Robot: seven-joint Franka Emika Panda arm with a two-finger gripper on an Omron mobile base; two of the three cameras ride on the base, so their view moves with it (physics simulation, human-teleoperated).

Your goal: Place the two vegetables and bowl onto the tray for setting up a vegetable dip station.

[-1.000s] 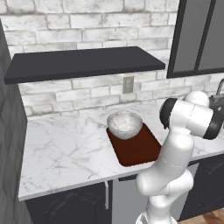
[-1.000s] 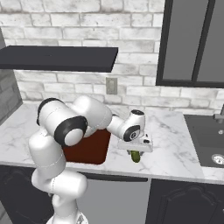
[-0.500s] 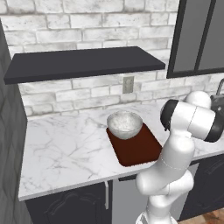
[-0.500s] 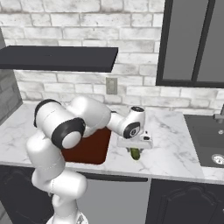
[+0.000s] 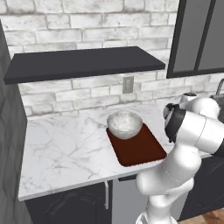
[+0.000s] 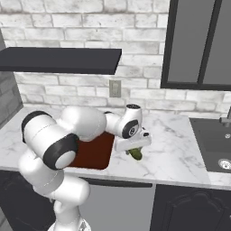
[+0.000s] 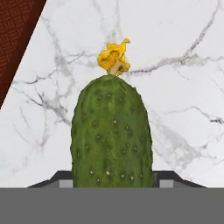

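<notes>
Our gripper (image 6: 134,151) clamps the cucumber (image 7: 112,133) at lower centre. We should lift it clear of the table (image 7: 183,65), then set it on the tray (image 6: 92,151) beside the bowl (image 5: 124,124).

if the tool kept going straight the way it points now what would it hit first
The cucumber fills the space between the tool's jaws, so it likely goes along; past it, the marble counter, though depth is unclear.

The tray (image 5: 139,150) is set on the bench (image 5: 65,153) near its front edge, and the bowl (image 5: 124,124) is seated on the tray's rear end, towards the wall. The cucumber (image 6: 134,153) is found to the right of the tray, between the fingers (image 7: 65,180), with bare bench behind it. A shelf (image 5: 83,62) is mounted on the wall above the bench, and a sink (image 6: 215,146) is set into the bench far to the right.
</notes>
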